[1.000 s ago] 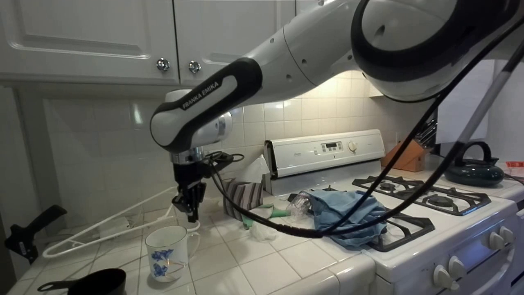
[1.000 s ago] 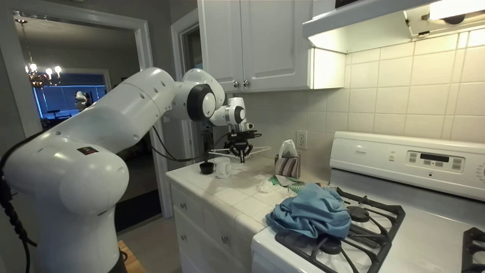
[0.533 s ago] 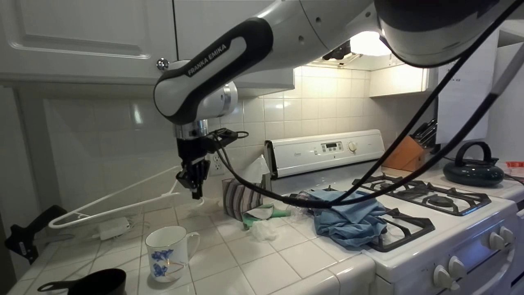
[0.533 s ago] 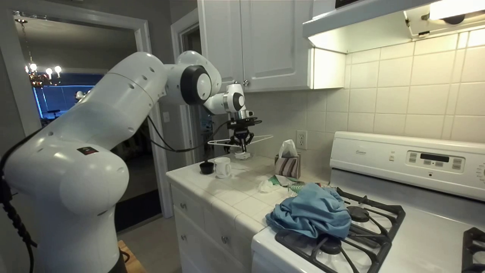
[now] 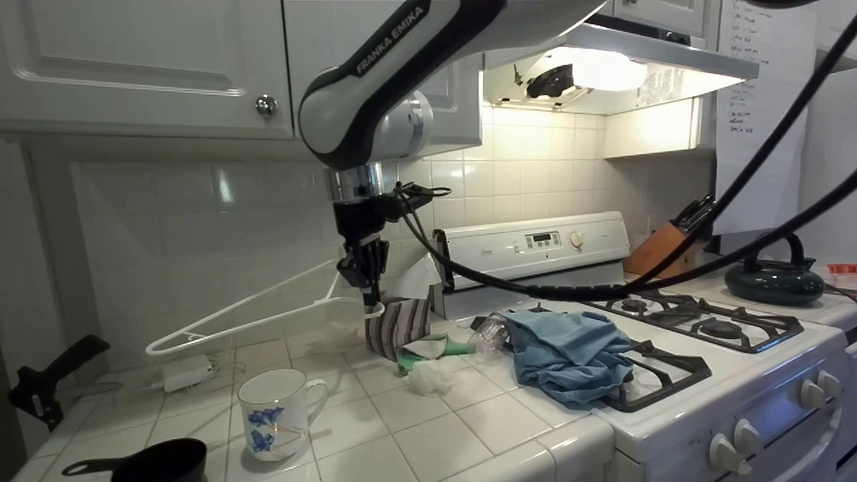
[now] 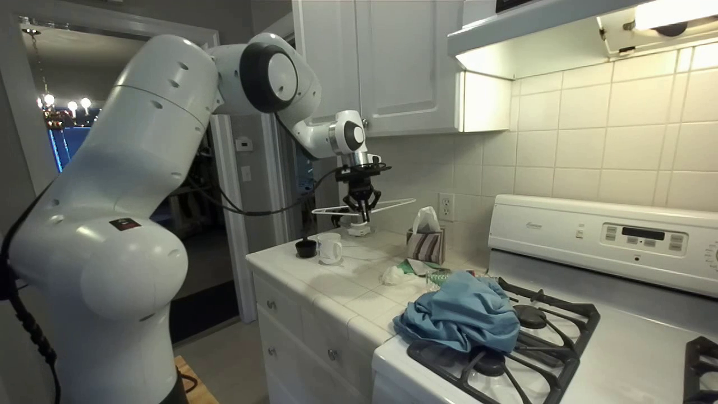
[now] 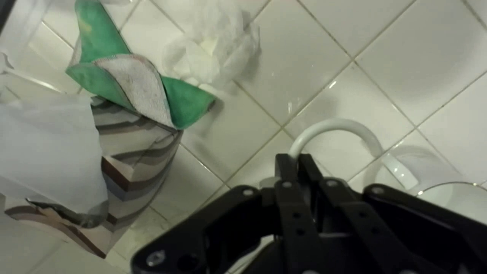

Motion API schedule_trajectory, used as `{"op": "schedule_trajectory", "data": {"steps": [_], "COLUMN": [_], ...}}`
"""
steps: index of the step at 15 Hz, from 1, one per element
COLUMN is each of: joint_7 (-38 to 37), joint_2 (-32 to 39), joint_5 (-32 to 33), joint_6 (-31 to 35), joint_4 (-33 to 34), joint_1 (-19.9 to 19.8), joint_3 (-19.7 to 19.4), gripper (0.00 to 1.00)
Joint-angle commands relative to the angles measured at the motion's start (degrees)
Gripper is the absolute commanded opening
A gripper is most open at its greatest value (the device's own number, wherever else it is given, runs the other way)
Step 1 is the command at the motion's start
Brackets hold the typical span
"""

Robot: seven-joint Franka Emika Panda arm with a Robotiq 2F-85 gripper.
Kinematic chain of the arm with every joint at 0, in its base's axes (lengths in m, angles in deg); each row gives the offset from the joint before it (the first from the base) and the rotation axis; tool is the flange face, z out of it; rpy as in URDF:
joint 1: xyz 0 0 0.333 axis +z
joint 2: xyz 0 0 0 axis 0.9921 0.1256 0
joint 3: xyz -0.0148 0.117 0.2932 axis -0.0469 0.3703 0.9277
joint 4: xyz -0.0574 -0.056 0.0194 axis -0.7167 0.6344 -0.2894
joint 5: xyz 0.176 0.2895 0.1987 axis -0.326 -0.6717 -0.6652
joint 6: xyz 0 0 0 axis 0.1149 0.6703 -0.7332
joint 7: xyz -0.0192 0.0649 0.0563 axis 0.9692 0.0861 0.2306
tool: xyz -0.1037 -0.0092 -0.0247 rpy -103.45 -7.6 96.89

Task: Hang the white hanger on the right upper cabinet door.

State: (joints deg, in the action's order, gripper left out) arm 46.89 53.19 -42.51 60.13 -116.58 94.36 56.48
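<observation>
The white hanger (image 5: 268,319) hangs in the air above the tiled counter, roughly level. It also shows in an exterior view (image 6: 395,203). My gripper (image 5: 372,304) points down and is shut on the hanger near its hook. In the wrist view the fingertips (image 7: 298,161) pinch one end of the curved hook (image 7: 342,124), with the rest of the hook's loop free. The right upper cabinet door (image 6: 412,62) is closed, above the gripper. In an exterior view the arm partly covers this door (image 5: 458,94); its knob (image 6: 366,123) shows beside the wrist.
A flowered mug (image 5: 274,418) and a small black pan (image 5: 161,462) stand at the counter's front. A striped tissue box (image 5: 398,327), a green cloth (image 7: 99,38) and crumpled tissue (image 7: 217,53) lie below the gripper. A blue cloth (image 5: 569,355) lies on the stove.
The gripper has risen with the hanger, lifting it off the counter. It has also shifted toward the tissue box. The upper arm has swung up and back.
</observation>
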Motion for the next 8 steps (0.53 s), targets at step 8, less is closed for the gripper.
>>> {"op": "schedule_trajectory", "data": {"steps": [8], "joint_7": [4.47], "joint_2": [-26.10], "joint_5": [-0.97], "joint_6": [0.80], "joint_4": [-34.40], "joint_1": [-4.27], "joint_3": [1.44], "gripper": [0.02]}}
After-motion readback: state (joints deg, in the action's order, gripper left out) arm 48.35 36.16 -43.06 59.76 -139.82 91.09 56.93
